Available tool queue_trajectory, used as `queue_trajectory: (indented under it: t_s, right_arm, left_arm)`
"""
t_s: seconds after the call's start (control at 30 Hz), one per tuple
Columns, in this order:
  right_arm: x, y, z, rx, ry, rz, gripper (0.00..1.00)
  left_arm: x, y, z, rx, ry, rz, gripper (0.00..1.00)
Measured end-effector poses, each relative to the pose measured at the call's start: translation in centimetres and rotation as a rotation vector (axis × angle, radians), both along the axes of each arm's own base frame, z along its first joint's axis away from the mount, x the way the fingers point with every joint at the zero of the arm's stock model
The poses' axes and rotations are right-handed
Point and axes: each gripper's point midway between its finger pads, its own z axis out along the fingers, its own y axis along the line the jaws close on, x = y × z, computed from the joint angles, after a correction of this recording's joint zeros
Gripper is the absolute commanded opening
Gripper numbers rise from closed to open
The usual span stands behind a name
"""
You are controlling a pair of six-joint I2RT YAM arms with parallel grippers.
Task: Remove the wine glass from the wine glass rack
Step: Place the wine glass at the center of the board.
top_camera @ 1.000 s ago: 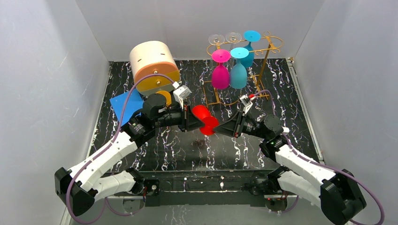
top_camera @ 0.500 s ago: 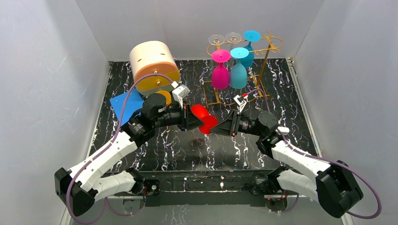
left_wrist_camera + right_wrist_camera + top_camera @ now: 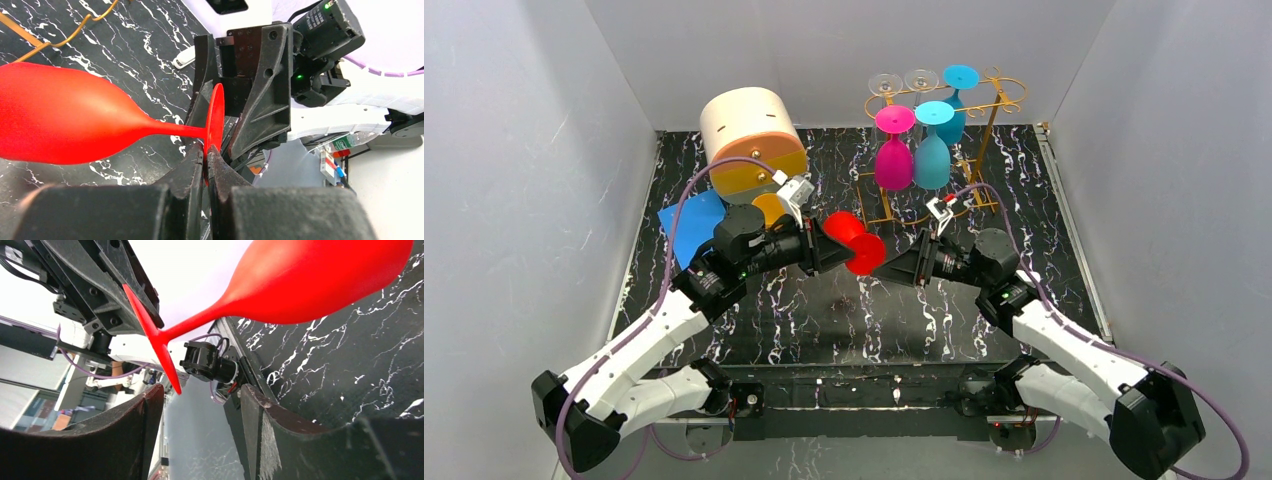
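A red wine glass hangs sideways in the air above the middle of the marble table, clear of the golden wine glass rack. My left gripper is shut on the rim of its round foot; in the left wrist view both fingers pinch the foot's edge at the left gripper, and the red wine glass's bowl points left. My right gripper faces the foot from the right and stands open. In the right wrist view the right gripper has its fingers apart, and the foot's tip hangs just above the gap without touching.
On the rack hang a magenta glass, a light blue glass, a teal glass and clear glasses. A beige drum-shaped container and a blue sheet sit at the back left. White walls enclose the table.
My right gripper has opened and let go of the glass's foot. My left arm has carried the glass slightly up, away from the right fingers.
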Motion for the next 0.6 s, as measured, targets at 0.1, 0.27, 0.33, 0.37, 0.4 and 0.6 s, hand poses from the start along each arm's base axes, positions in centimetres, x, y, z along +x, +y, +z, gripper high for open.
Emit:
queue_trajectory:
  t_s: [0.1,0.27,0.33,0.37,0.4,0.6]
  right_arm:
    - [0.3,0.4,0.0,0.026,0.021,0.005,0.65]
    - [0.2,1.4,1.1,0.089,-0.023,0.035,0.49]
    - [0.1,1.6,1.5,0.109,-0.038,0.049,0.35]
    - [0.0,1.8,1.6,0.116,-0.048,0.056,0.31]
    - [0.0,1.8,1.7,0.120,-0.054,0.061,0.26]
    - [0.1,1.8,2.0,0.128,-0.102,0.058,0.01]
  left_arm:
    - [0.1,-0.2,-0.1,-0.017,0.009,0.002,0.00]
    - [0.2,-0.7,-0.4,-0.055,0.021,-0.003,0.00]
    - [0.2,-0.9,-0.7,-0.077,0.034,-0.004,0.00]
    - [0.2,-1.0,-1.1,-0.082,0.046,-0.004,0.00]
    - [0.1,-1.0,-1.3,-0.086,0.058,-0.005,0.00]
    - [0.2,-1.3,-0.9,-0.111,0.055,-0.006,0.00]
